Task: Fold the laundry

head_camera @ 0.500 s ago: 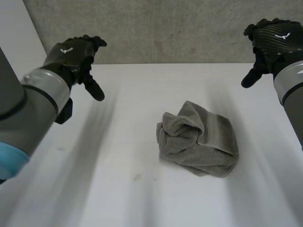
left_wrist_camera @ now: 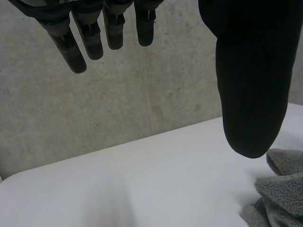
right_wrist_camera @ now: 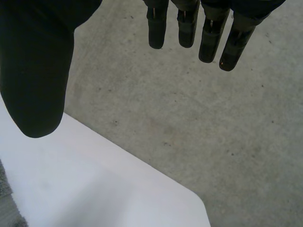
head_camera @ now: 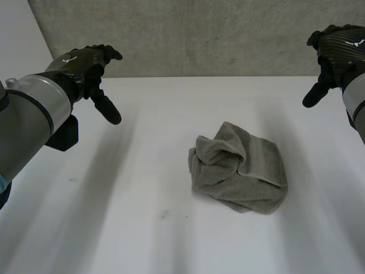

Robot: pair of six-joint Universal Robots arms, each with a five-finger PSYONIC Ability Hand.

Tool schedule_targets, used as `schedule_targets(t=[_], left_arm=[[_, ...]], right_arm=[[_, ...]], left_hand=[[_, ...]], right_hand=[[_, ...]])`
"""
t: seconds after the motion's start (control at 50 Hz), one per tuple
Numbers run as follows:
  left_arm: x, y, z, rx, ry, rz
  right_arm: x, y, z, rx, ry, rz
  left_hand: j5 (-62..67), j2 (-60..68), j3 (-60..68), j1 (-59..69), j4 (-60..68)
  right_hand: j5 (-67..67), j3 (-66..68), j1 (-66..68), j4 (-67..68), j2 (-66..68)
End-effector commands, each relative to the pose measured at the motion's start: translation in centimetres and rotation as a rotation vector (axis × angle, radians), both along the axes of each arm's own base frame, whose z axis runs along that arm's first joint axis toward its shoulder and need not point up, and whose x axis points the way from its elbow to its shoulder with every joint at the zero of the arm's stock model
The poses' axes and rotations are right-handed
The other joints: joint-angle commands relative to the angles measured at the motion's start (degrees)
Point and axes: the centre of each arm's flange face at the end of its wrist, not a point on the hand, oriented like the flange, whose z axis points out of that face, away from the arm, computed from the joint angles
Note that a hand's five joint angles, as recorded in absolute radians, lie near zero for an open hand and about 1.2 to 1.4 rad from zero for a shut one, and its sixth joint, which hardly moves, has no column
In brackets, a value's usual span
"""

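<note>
A grey towel [head_camera: 239,168] lies crumpled in a lumpy heap mid-table [head_camera: 142,228], one flap folded over. Left hand [head_camera: 85,65] and right hand [head_camera: 336,51] hover apart above, fingers spread, empty.

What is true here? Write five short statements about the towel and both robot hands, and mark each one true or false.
1. The grey towel lies crumpled on the white table. True.
2. The left robot hand grips a corner of the towel. False: it hangs above the table, apart from the towel, with its fingers straight.
3. The right robot hand is open and holds nothing. True.
4. The towel hangs over the table's edge. False: it lies wholly on the table top, between the two arms.
5. A grey concrete wall stands behind the table. True.
</note>
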Motion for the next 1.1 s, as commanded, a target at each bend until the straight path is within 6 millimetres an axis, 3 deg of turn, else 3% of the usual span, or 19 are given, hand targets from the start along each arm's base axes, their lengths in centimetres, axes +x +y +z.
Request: schedule_targets(t=[0.02, 0.08, 0.16, 0.26, 0.36, 0.5, 0.54, 0.58, 0.6, 0.64, 0.7, 0.74, 0.76, 0.8, 0.86, 0.9, 0.92, 0.96, 1.1], left_arm=[[-0.7, -0.1, -1.2, 0.001, 0.002, -0.032], [-1.7, -0.8, -3.0, 0.005, 0.006, -0.078], [-2.8, -1.7, -5.6, 0.023, -0.002, -0.123], [-3.7, -2.5, -9.1, 0.065, -0.019, -0.147], [-3.3, -2.7, -9.9, 0.081, -0.027, -0.131], [-2.0, -2.6, -10.7, 0.111, -0.039, -0.102], [-1.6, -2.7, -10.8, 0.113, -0.039, -0.091], [-1.1, -2.9, -11.1, 0.114, -0.040, -0.078], [-1.1, -2.9, -11.1, 0.114, -0.040, -0.078], [-1.0, -3.1, -11.4, 0.108, -0.037, -0.073], [-1.0, -3.2, -11.5, 0.104, -0.035, -0.073], [-1.3, -3.7, -11.8, 0.081, -0.023, -0.082], [-1.3, -3.7, -11.8, 0.081, -0.023, -0.082], [-1.8, -4.3, -12.2, 0.050, -0.007, -0.104], [-2.1, -4.7, -12.5, 0.037, 0.003, -0.119], [-2.7, -5.3, -12.6, 0.005, 0.023, -0.149], [-2.7, -5.3, -12.6, 0.004, 0.023, -0.149], [-3.4, -5.9, -12.6, -0.026, 0.044, -0.192], [-4.7, -6.9, -12.3, -0.067, 0.084, -0.261]], right_arm=[[-0.6, -0.2, -1.4, 0.053, 0.292, 0.083], [-0.8, 0.4, -3.1, 0.162, 0.402, 0.140], [-0.4, 0.4, -4.8, 0.264, 0.376, 0.168], [1.4, -0.8, -7.9, 0.379, 0.076, 0.185], [4.1, -1.2, -11.2, 0.446, -0.110, 0.260], [8.1, -1.0, -14.3, 0.452, -0.143, 0.349], [8.7, -1.2, -14.9, 0.447, -0.143, 0.358], [9.5, -1.4, -15.4, 0.436, -0.136, 0.369], [9.5, -1.4, -15.4, 0.436, -0.136, 0.369], [9.8, -1.5, -14.2, 0.395, -0.138, 0.378], [9.8, -1.5, -12.6, 0.349, -0.147, 0.387], [9.7, -1.1, -7.5, 0.208, -0.163, 0.427], [9.7, -1.0, -7.5, 0.208, -0.163, 0.427], [9.6, 0.4, -3.6, 0.087, -0.099, 0.483], [9.5, 1.3, -2.0, 0.031, -0.056, 0.517], [9.1, 3.4, 0.9, -0.047, 0.028, 0.581], [9.1, 3.4, 0.9, -0.047, 0.028, 0.581], [8.6, 5.8, 3.3, -0.081, 0.084, 0.636], [8.1, 10.3, 5.5, -0.060, 0.143, 0.739]], left_hand=[[1.1, 2.2, 2.2, 1.7, 2.1], [1.2, 2.3, 2.3, 1.9, 2.3], [1.4, 2.5, 2.5, 2.1, 2.5], [1.4, 2.5, 2.5, 2.1, 2.5], [1.2, 2.3, 2.3, 1.9, 2.3], [0.6, 1.7, 1.7, 1.2, 1.6], [0.6, 1.7, 1.7, 1.2, 1.6], [0.6, 1.7, 1.7, 1.2, 1.6], [0.6, 1.7, 1.7, 1.2, 1.6], [0.7, 1.8, 1.8, 1.4, 1.8], [0.7, 1.8, 1.8, 1.4, 1.8], [0.7, 1.8, 1.8, 1.4, 1.8], [0.7, 1.8, 1.8, 1.4, 1.8], [1.1, 2.2, 2.2, 1.7, 2.1], [1.1, 2.2, 2.2, 1.7, 2.1], [1.1, 2.2, 2.2, 1.7, 2.1], [1.1, 2.2, 2.2, 1.7, 2.1], [1.1, 2.2, 2.2, 1.7, 2.1], [1.4, 2.5, 2.5, 2.1, 2.5]], right_hand=[[-3.3, -2.1, -2.1, -3.3, -3.0], [-3.3, -2.1, -2.1, -3.3, -3.0], [-3.3, -2.1, -2.1, -3.3, -3.0], [-3.3, -2.1, -2.1, -3.3, -3.0], [-3.3, -2.1, -2.1, -3.3, -3.0], [0.4, 1.5, 1.5, 0.3, 0.7], [5.2, 6.4, 6.4, 5.2, 5.5], [29.6, 30.8, 30.8, 29.6, 29.9], [29.8, 31.0, 30.9, 29.8, 30.1], [66.6, 67.8, 67.8, 66.6, 66.9], [66.7, 67.9, 67.9, 66.7, 67.0], [66.7, 67.9, 67.9, 66.7, 67.0], [66.7, 67.9, 67.9, 66.7, 67.0], [66.7, 67.9, 67.9, 66.7, 67.0], [66.7, 67.9, 67.9, 66.7, 67.0], [66.7, 67.9, 67.9, 66.7, 67.0], [66.7, 67.9, 67.9, 66.7, 67.0], [66.7, 67.9, 67.9, 66.7, 67.0], [66.7, 67.9, 67.9, 66.7, 67.0]])
